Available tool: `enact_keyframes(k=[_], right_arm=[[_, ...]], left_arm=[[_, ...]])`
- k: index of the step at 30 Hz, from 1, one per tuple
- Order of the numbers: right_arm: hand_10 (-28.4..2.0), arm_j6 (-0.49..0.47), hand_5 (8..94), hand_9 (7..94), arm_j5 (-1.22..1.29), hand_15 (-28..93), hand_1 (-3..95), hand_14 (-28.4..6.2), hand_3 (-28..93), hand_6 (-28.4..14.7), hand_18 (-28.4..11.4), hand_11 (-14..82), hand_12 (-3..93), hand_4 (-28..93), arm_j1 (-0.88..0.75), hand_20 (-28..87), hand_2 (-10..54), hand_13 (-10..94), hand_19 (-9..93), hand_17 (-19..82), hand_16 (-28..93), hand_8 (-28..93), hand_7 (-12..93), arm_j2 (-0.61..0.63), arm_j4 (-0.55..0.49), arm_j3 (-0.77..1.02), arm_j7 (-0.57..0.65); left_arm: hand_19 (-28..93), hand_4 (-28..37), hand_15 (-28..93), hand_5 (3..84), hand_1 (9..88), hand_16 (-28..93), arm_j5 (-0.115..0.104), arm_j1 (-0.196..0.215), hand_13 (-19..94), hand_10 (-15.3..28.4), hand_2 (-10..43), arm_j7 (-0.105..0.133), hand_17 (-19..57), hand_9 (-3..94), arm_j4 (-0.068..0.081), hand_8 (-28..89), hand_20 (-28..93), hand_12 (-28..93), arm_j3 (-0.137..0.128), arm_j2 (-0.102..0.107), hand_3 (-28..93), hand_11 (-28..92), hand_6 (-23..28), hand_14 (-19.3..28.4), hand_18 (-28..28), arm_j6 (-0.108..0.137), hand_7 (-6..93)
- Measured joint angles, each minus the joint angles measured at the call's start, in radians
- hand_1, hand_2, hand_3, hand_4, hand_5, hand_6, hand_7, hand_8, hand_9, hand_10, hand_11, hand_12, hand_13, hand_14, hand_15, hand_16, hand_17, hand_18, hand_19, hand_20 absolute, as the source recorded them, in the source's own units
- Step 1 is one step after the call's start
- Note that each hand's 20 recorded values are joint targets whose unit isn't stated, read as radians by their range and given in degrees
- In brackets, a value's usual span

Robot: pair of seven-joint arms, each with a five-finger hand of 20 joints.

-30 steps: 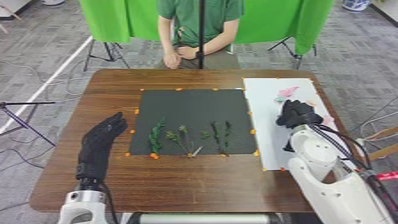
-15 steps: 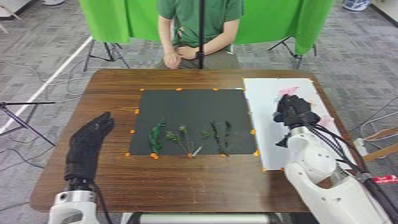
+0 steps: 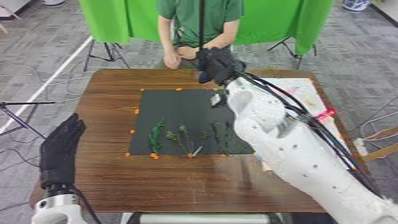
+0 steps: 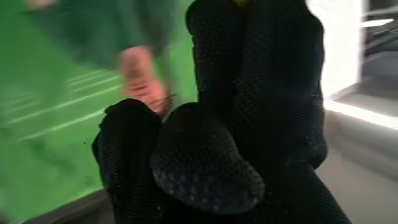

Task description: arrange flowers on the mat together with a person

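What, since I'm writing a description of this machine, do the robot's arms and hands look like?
The right arm has a smooth, rounded white shell with small dark spots and black cables alongside; the left arm is white too. The left hand and right hand wear black fabric gloves.

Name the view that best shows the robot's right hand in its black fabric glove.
The right wrist view: it has the right hand close up, its mesh visible. The head view shows it smaller, near the far edge of the brown wooden table.
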Motion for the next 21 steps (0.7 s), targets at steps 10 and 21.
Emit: enact_keyframes(k=[10,21], right_arm=[[-8.3,-0.151,87.5,93.7,-0.163,69,94.0,1.5,-28,2.1,-9.5,17.0,28.3,37,0.047,47,-9.5,94,93,72,16,6,17,-0.275,0.142,-0.140,-0.143],[-8.4,-0.227,85.4,93.7,-0.289,68,92.4,1.2,-28,2.2,-9.7,11.0,27.4,37,-0.069,47,-9.5,94,93,71,17,4,16,-0.380,0.249,-0.135,-0.182]], left_arm=[[2,-22.1,9,45.3,27.2,-1,-0.009,0.002,32,12.8,9.0,0.004,9.2,41.8,0.001,-7,17,12,0.008,0.001,69,13,2.6,13.3,7.9,-0.001,12.4],[2,-23.9,9,45.2,24.4,-1,-0.013,0.001,32,12.8,2.7,0.010,9.1,41.8,0.001,-7,17,12,0.026,0.009,68,13,2.8,13.5,8.0,0.001,12.1]])
